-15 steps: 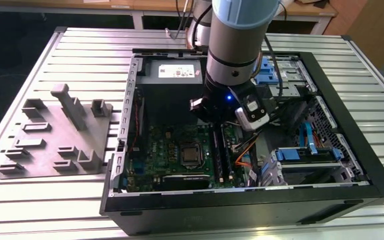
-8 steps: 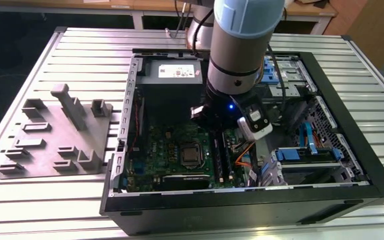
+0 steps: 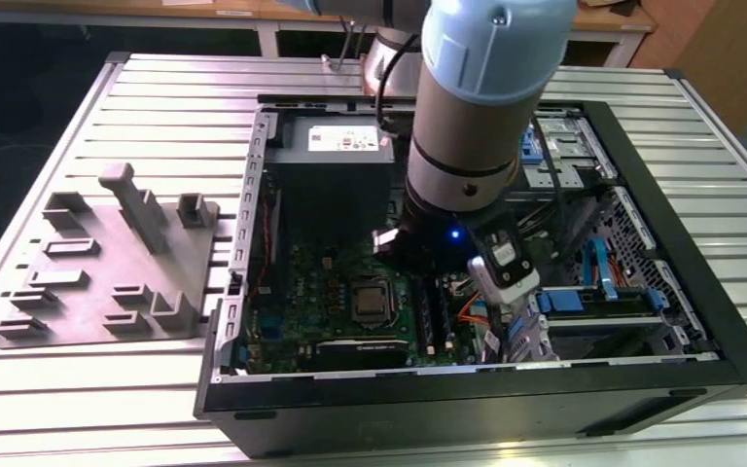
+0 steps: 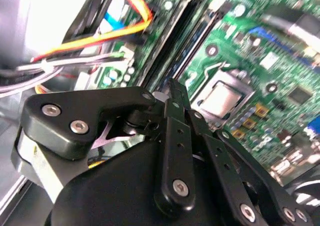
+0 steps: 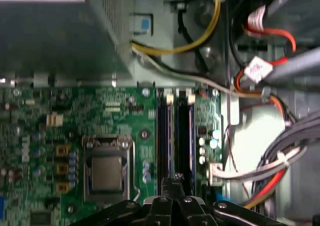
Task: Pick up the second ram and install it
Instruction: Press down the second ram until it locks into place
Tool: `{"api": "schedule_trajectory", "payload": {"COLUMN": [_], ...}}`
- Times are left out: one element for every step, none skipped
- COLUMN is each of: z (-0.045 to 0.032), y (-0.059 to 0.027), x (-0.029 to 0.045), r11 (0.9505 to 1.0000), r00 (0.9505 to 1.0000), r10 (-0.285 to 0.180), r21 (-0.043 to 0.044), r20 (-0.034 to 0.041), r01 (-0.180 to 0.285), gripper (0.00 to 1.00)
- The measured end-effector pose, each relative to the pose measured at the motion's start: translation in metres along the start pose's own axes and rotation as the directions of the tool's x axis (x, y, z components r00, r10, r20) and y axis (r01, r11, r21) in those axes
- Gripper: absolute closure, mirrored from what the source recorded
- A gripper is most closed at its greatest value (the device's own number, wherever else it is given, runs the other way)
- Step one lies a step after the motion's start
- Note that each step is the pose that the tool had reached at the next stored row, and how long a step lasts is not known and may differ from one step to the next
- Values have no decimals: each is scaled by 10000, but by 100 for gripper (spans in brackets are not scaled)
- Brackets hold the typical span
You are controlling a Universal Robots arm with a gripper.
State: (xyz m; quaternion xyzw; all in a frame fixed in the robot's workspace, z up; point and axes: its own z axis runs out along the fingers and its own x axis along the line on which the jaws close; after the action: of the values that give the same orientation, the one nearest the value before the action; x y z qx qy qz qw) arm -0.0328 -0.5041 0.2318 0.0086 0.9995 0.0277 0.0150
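Ram point(image 5: 184, 131) stands slotted between socket point(image 5: 106, 172) and cables point(image 5: 260, 168).

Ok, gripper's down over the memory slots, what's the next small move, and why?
Probably a short, straight press down. The gripper is shut, its tip over the second ram, which stands in its slot beside the CPU socket; I cannot tell whether the stick is fully seated.

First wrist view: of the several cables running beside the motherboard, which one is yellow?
The yellow cable is the one that curves round to the perforated metal box. The other cables are red, orange, white, grey or black.
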Motion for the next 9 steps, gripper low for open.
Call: {"api": "schedule_trajectory", "payload": {"z": [-1,0,0,0,-1,0,1,1,0], "y": [-34,-70,-103,-135,-167,-198,-227,-242,-244], "x": [-1,-1,-2,-2,-3,-3,-4,-4,-3], "r11": [10000,10000,10000,10000,10000,10000,10000,10000,10000], "r00": [10000,10000,10000,10000,10000,10000,10000,10000,10000], "r10": [0,1,2,2,3,4,5,5,6], "r21": [1,-1,0,-1,1,0,-1,-2,1], "r20": [0,0,0,0,0,0,1,1,0], "r01": [0,-1,-2,-2,-3,-4,-5,-5,-6], "gripper": [90,90,90,90,90,90,90,90,90]}}
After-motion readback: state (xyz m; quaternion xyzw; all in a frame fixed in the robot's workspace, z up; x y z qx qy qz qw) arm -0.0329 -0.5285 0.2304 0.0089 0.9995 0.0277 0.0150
